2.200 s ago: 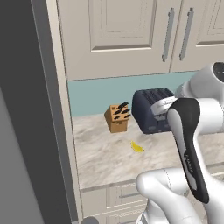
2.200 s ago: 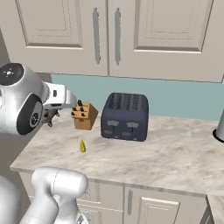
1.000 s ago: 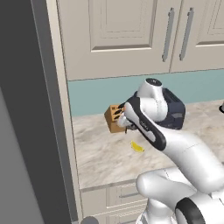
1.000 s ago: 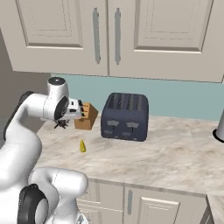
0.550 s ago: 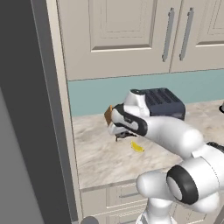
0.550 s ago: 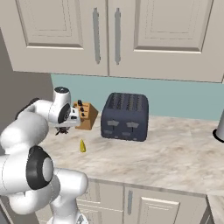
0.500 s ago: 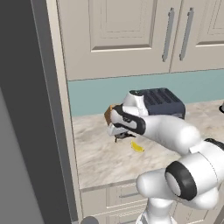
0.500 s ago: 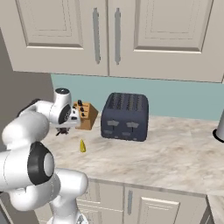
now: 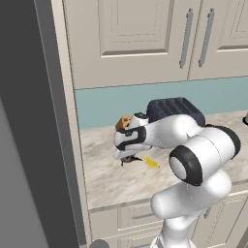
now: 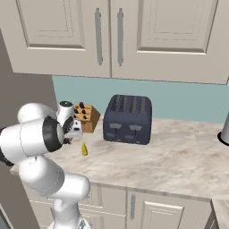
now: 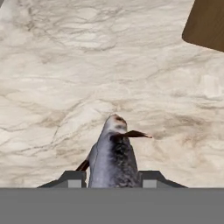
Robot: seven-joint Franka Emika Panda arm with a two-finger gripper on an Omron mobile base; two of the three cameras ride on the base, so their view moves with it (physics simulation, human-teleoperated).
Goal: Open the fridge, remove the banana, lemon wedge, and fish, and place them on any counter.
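Marbled counter (image 11: 52, 65) under end effector-clamped (image 11: 112, 177) fish (image 11: 112, 155)

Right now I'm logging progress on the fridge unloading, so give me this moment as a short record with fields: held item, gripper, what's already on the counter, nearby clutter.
held item: fish, pinched between the fingers, head pointing away over the counter
gripper: gripper shut on the fish, low over the counter
already on counter: small yellow piece, banana or lemon wedge, too small to tell
nearby clutter: knife block and dark toaster against the backsplash
fridge: grey side panel at left, doors out of frame
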